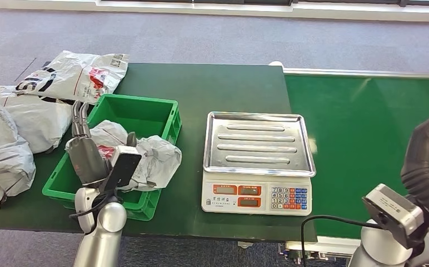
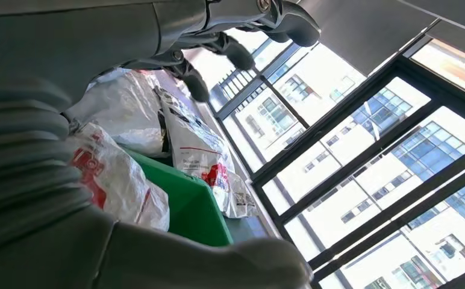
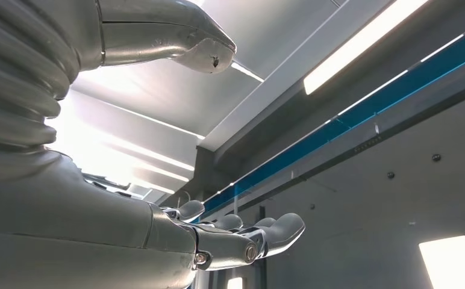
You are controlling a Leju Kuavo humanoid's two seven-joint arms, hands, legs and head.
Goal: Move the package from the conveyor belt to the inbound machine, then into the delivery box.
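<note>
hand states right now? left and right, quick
Left hand: open, fingers apart, holding nothing, above the package in the green crate.
Right hand: open, fingers spread, empty, raised beside the conveyor belt.

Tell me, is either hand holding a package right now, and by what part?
No. The left hand hovers over the package in the green box, fingers apart; the right hand is empty.

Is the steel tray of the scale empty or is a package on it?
Empty. The head view shows the scale tray with bare ribbed steel and nothing on it.
</note>
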